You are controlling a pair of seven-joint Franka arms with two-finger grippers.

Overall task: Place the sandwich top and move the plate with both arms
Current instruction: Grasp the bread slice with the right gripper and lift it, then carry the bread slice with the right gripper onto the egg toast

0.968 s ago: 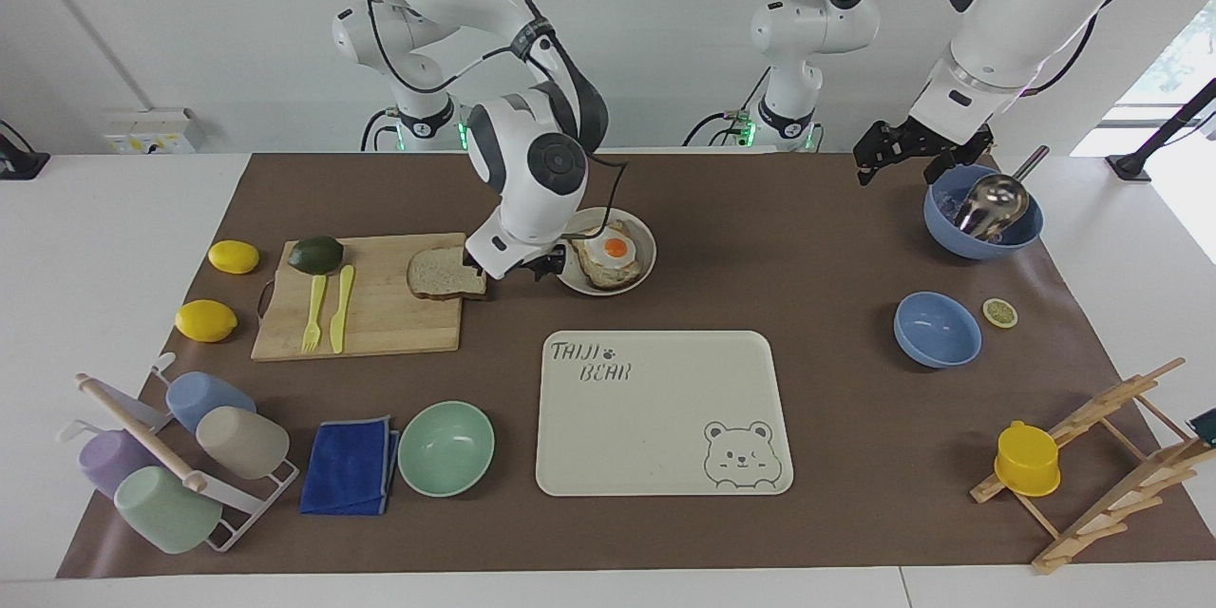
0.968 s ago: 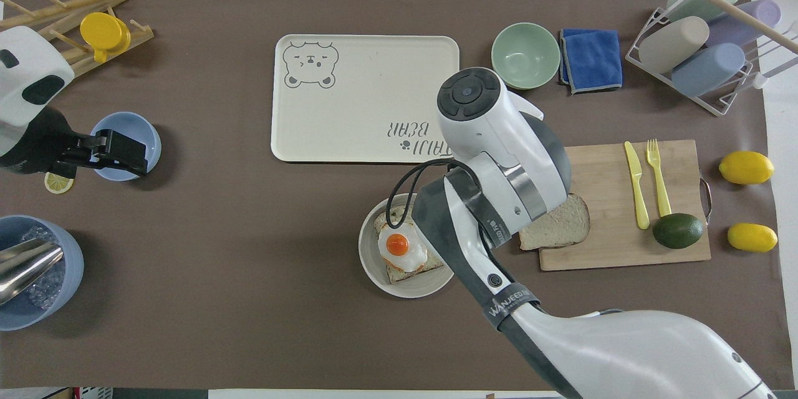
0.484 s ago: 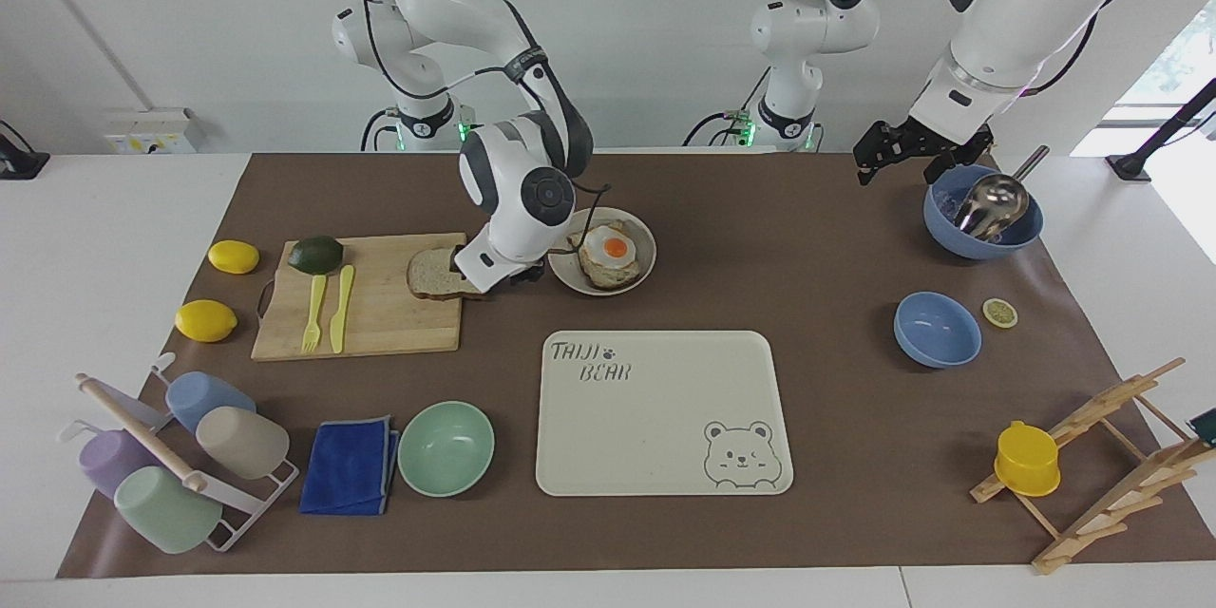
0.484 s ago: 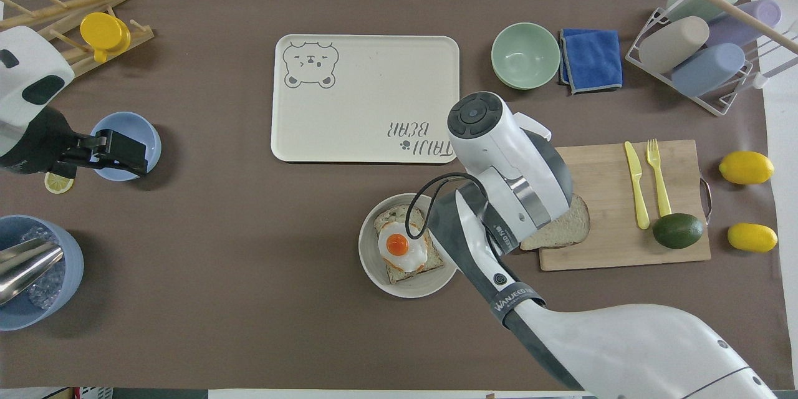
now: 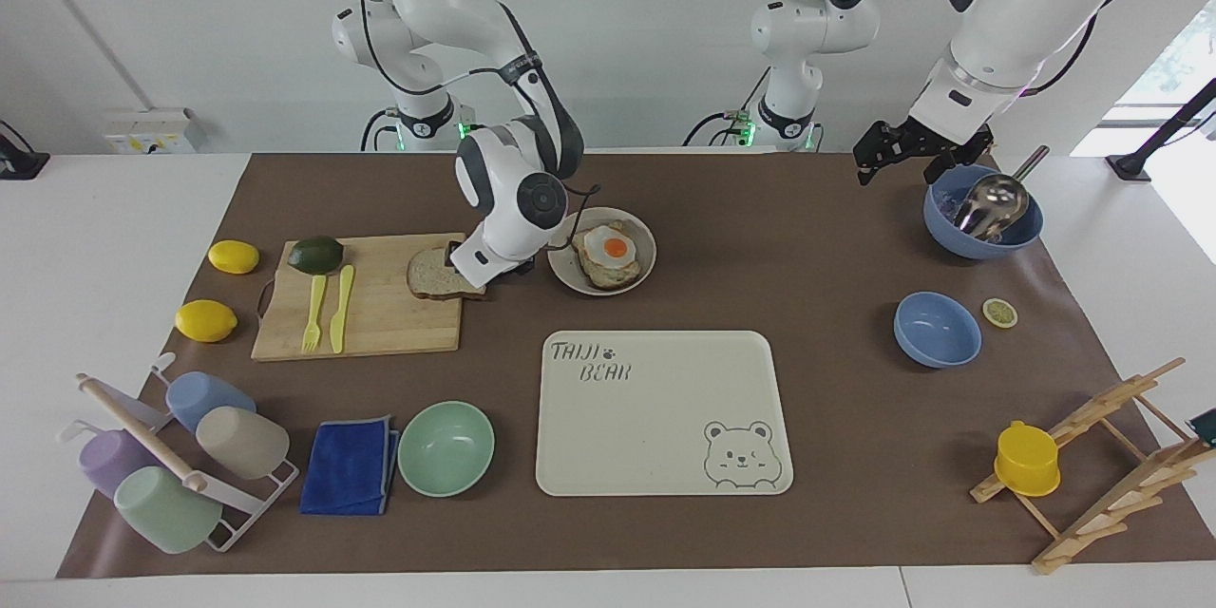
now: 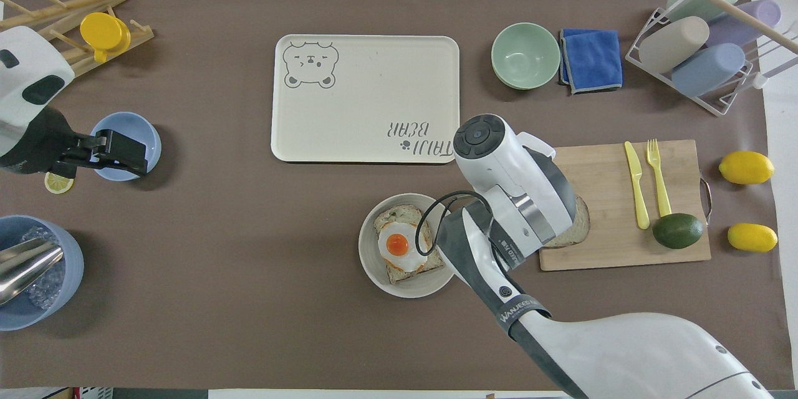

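Note:
The sandwich top (image 5: 429, 275) lies on the wooden cutting board (image 5: 380, 323), at the board's corner closest to the plate; in the overhead view (image 6: 578, 229) the right arm covers most of it. The plate (image 5: 648, 252) sits beside the board and holds a toast slice with a fried egg (image 5: 613, 252); the plate also shows in the overhead view (image 6: 374, 268). My right gripper (image 5: 480, 264) is low at the slice's plate-side end, open, one finger (image 5: 452, 256) over the bread. My left gripper (image 5: 893, 157) waits in the air by the blue bowls.
A cream bear tray (image 5: 665, 413) lies farther from the robots than the plate. A mint bowl (image 5: 446, 447), a blue cloth (image 5: 350, 465) and a cup rack (image 5: 171, 456) lie farther out. A yellow knife and fork, an avocado and two lemons sit by the board.
My right gripper has moved from beside the plate toward the right arm's end of the table and lowered onto the bread slice's end. The left arm has not moved.

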